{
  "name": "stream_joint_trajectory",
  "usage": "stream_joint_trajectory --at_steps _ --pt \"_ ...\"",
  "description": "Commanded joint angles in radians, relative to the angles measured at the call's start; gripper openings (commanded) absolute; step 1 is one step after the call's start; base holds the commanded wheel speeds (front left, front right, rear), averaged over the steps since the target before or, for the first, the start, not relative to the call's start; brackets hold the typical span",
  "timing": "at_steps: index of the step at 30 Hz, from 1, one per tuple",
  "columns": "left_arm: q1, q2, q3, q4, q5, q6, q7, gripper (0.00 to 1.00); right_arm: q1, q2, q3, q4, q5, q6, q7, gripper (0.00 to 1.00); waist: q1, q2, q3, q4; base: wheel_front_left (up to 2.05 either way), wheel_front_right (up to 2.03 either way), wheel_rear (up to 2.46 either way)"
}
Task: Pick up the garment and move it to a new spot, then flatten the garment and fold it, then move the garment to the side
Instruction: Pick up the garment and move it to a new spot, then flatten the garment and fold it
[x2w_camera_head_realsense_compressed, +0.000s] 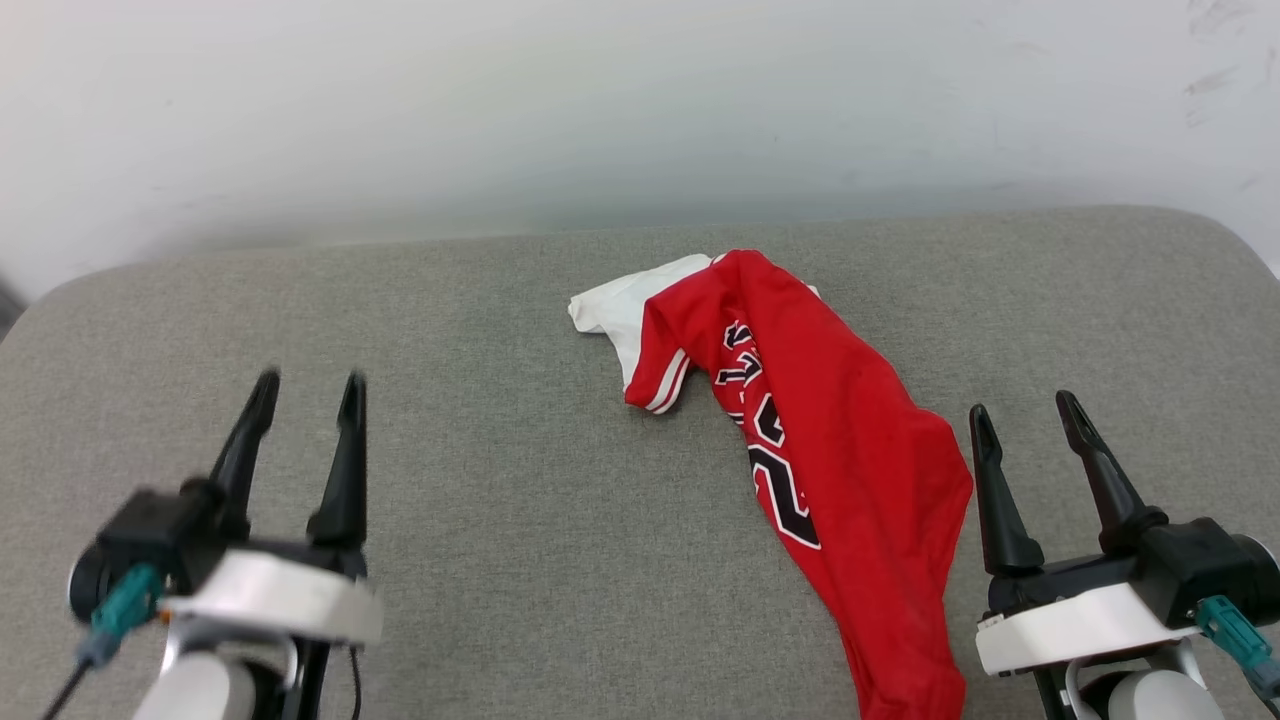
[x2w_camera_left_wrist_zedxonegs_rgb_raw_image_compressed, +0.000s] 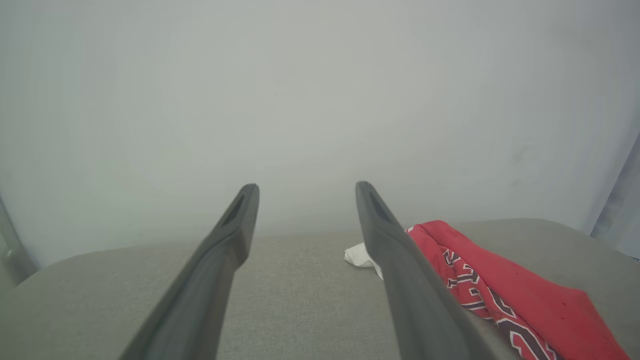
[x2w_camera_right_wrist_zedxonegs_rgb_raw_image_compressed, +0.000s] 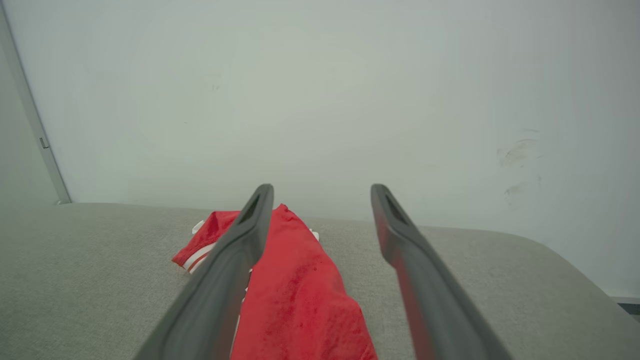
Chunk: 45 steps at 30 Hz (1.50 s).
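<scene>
Left gripper (x2w_camera_head_realsense_compressed: 308, 388) hangs over the padded surface's (x2w_camera_head_realsense_compressed: 520, 560) front-left corner, fingers spread and empty; it points forward, but its blurred outline leaves its exact tilt uncertain. Right gripper (x2w_camera_head_realsense_compressed: 1024, 410), front-right, likewise stands spread, empty.

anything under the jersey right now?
The garment lies bunched straight on the grey cushion. A white sleeve panel pokes out from under its red far end. Whatever else the folds cover can't be seen.
</scene>
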Motion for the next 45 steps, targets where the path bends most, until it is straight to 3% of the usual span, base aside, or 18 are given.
stream_joint_trajectory --at_steps 1,4,11,19,23,27,30,34,39,45 --pt "0.022 -0.007 0.006 -0.003 0.006 0.004 -0.003 1.0 0.012 0.0 0.0 -0.002 -0.003 -0.001 -0.002 1.0 0.0 -0.0001 0.0 0.0 0.0 0.0 0.0" --pt "0.114 -0.044 0.066 -0.019 0.039 0.005 -0.003 1.0 0.016 0.0 0.001 -0.004 0.004 -0.001 -0.002 1.0 0.0 -0.0001 -0.001 -0.001 0.0 0.0 0.0" --pt "0.215 -0.158 0.155 -0.027 0.098 -0.059 -0.003 1.0 0.012 0.0 0.009 -0.007 0.003 -0.001 -0.002 1.0 0.0 -0.0001 0.007 -0.004 0.0 0.0 0.0" --pt "0.173 -0.201 0.173 0.017 0.129 -0.131 -0.003 1.0 -0.008 0.0 0.018 -0.017 0.0 -0.001 -0.002 1.0 0.0 -0.0001 0.037 -0.03 0.0 0.0 0.0" --pt "0.092 -0.174 0.144 0.051 0.109 -0.164 0.032 1.0 -0.027 0.0 0.026 -0.03 -0.009 -0.001 -0.002 1.0 0.0 -0.0001 0.08 -0.051 0.0 0.0 0.0" --pt "-0.05 -0.125 0.074 0.08 0.112 -0.183 0.144 1.0 -0.046 0.0 0.018 -0.046 -0.016 -0.001 -0.002 1.0 0.0 -0.0001 0.147 -0.073 0.0 0.0 0.0" --pt "-0.178 -0.106 0.007 0.121 0.04 -0.194 0.27 1.0 -0.06 0.0 0.021 -0.057 -0.007 -0.001 -0.002 1.0 0.0 -0.0001 0.187 -0.092 0.0 0.0 0.0" --pt "-0.391 -0.042 -0.075 0.171 -0.067 -0.195 0.474 1.0 -0.088 0.001 0.029 -0.067 0.01 -0.001 -0.002 1.0 0.0 -0.0001 0.259 -0.123 0.0 0.0 0.0" --pt "-0.649 0.036 -0.135 0.272 -0.162 -0.196 0.653 1.0 -0.118 0.001 0.048 -0.073 0.035 -0.001 -0.002 1.0 0.0 -0.0001 0.341 -0.168 0.0 0.0 0.0" --pt "-0.876 0.112 -0.222 0.414 -0.255 -0.196 1.003 1.0 -0.145 0.001 0.055 -0.083 0.07 -0.001 -0.002 1.0 0.0 -0.0001 0.427 -0.214 0.0 0.0 0.0"
